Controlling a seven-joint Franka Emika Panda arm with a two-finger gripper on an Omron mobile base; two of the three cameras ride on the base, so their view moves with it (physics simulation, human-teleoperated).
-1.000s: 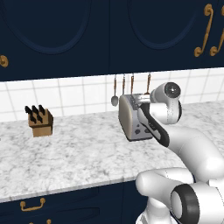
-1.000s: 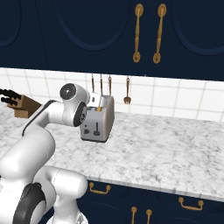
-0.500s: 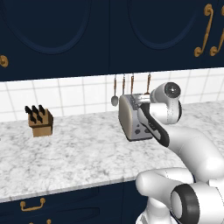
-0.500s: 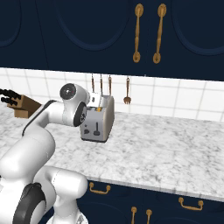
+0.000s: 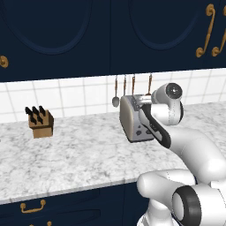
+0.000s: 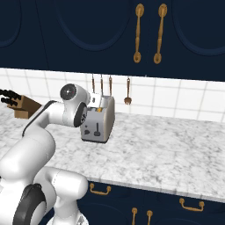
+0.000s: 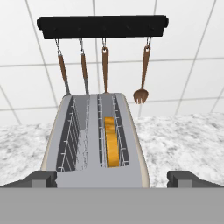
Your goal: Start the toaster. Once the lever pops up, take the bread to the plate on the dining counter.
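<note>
Nothing has moved; our gripper [image 7: 112, 177] hovers wide open over the toaster [image 7: 96, 144]. We judge the bread [image 7: 112, 141] light, stiff and crumbly: pinch its upper edge gently.

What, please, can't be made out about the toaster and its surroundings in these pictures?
- Toaster lever: left base view, the arm covers that end.
- Bread lower part: hand view, sunk in the slot.
- Toaster buttons' markings: right base view, too small.
- Knife block: right base view, partly behind the arm.
</note>
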